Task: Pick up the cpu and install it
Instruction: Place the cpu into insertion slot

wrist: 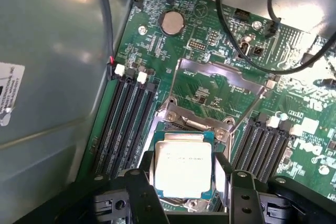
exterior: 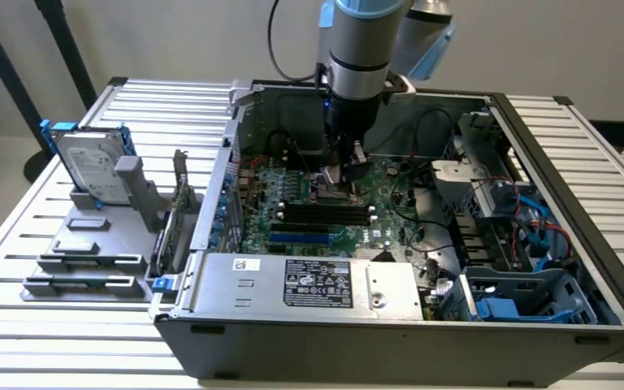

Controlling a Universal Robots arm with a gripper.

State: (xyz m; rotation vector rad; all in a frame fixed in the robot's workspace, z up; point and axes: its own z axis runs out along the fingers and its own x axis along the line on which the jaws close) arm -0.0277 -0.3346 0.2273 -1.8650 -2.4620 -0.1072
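Silver cpu between the pincer fingers

The cpu was a small flat square chip, pale silver on top with a green rim. It lay level over the motherboard's open socket, between my fingers; I could not tell if it was seated.

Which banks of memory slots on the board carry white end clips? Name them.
The slots nearest the case wall: white clips cap their ends. The other bank, beyond the cpu, has white ones too.
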